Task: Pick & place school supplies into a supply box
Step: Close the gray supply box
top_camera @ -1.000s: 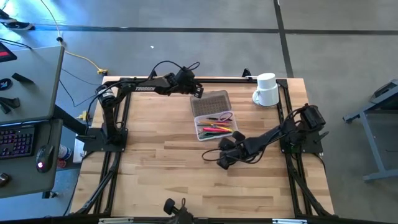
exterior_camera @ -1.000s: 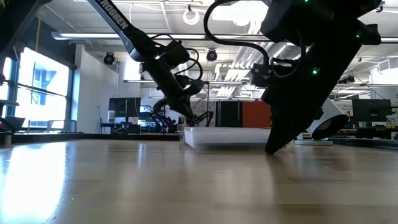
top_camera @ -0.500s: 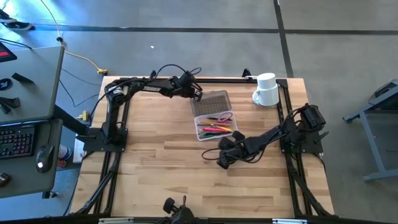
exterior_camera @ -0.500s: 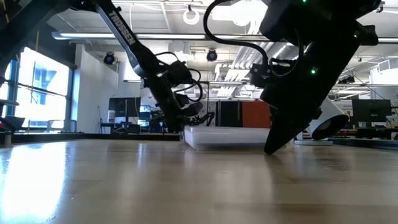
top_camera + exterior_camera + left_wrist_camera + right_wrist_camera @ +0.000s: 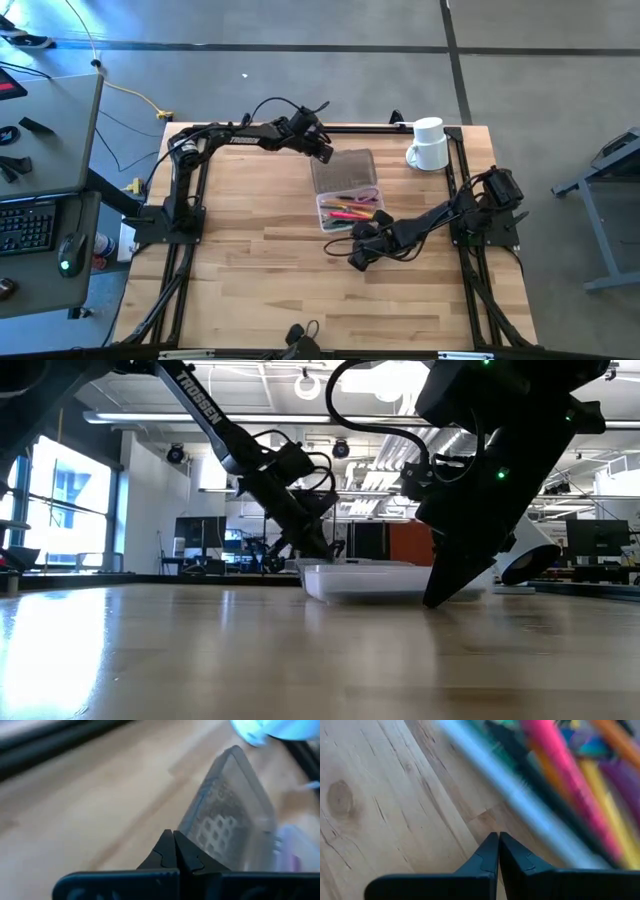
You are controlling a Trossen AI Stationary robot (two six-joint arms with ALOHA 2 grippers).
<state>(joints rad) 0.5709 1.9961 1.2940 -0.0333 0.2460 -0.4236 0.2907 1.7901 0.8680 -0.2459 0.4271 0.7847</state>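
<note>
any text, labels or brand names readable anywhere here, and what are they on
"TROSSEN": white letters on the left arm, readable in the low view.
The same marking on that arm in the high view is too small to read.
Nothing readable on the supply box, the white mug or the keyboard.

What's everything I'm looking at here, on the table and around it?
Table: one, light wood, centre.
Box: one, clear, mid-table, its grey dotted lid raised toward the far edge.
Pens and pencils: several, pink, orange, yellow, green, inside the box.
Mug: one, white, far right corner.
Desk: one, grey, left of the table, with keyboard and mouse.
Left gripper: one, dark, shut, at the lid's far left corner.
Right gripper: one, dark, shut, low over the table just in front of the box.
</note>
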